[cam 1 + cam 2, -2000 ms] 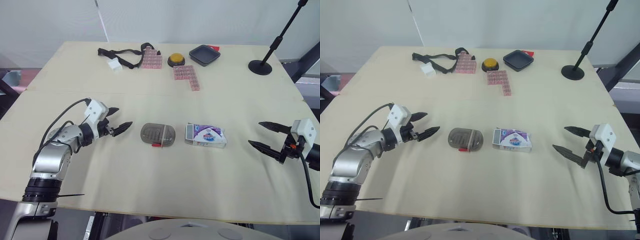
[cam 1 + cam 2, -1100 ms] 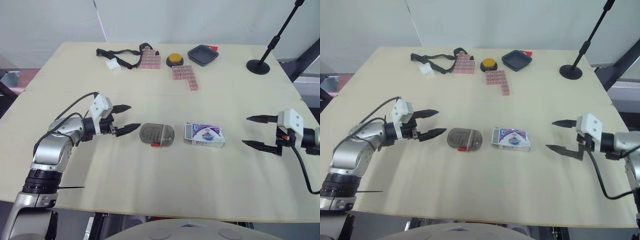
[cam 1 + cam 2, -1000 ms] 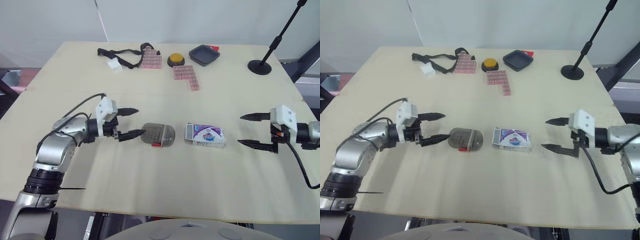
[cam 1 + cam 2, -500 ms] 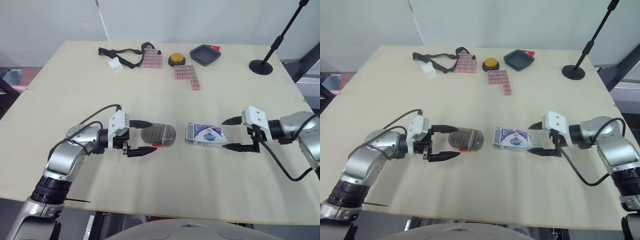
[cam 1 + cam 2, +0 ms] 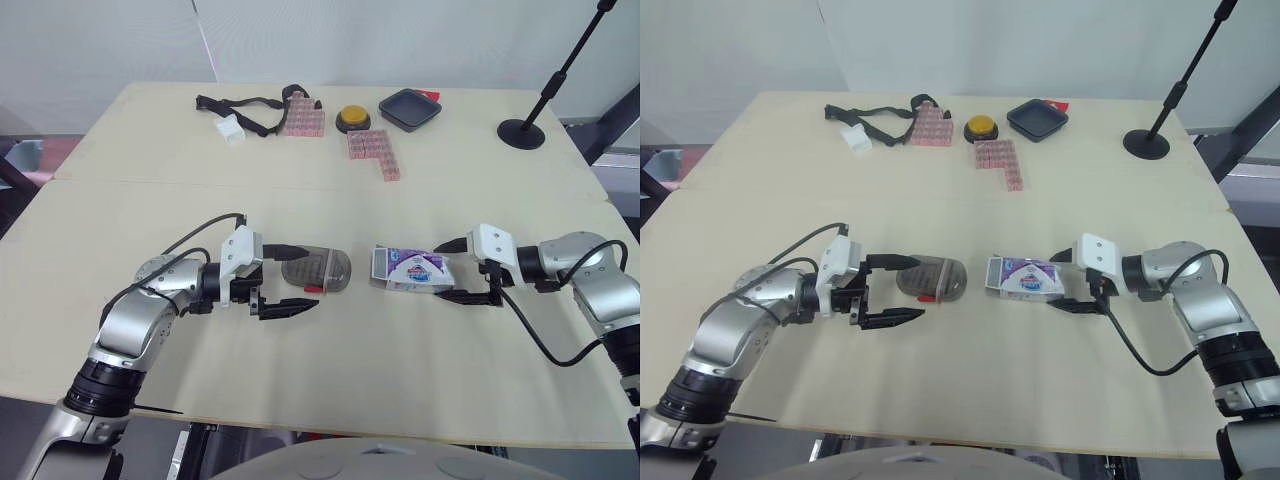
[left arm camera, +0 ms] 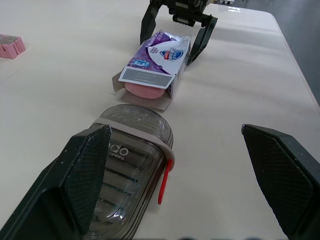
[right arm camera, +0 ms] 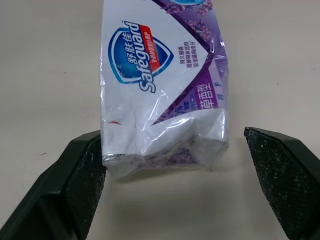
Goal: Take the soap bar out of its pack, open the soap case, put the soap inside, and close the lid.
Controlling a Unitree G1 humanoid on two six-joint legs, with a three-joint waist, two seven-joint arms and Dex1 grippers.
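The soap case (image 5: pixel 318 270), translucent grey with a red latch, lies closed at the middle of the table. Just right of it lies the purple and white soap pack (image 5: pixel 411 270). Its open flap faces the case, and the pink soap bar (image 6: pixel 145 91) shows inside. My left gripper (image 5: pixel 306 277) is open, one finger on each side of the case's left end, not touching it. My right gripper (image 5: pixel 452 269) is open around the pack's right end (image 7: pixel 165 125), with its fingers (image 7: pixel 82 182) just clear of the pack's sides.
At the far side of the table are a black strap (image 5: pixel 245 104), a small white piece (image 5: pixel 231 130), two pink block mats (image 5: pixel 373 155), a yellow button (image 5: pixel 351 120) and a black tray (image 5: pixel 409 108). A microphone stand base (image 5: pixel 520 133) sits at the far right.
Both arms have come inward from the table's sides. The left gripper now straddles the case's end, and the right gripper has reached the pack's right end. Case and pack have not moved.
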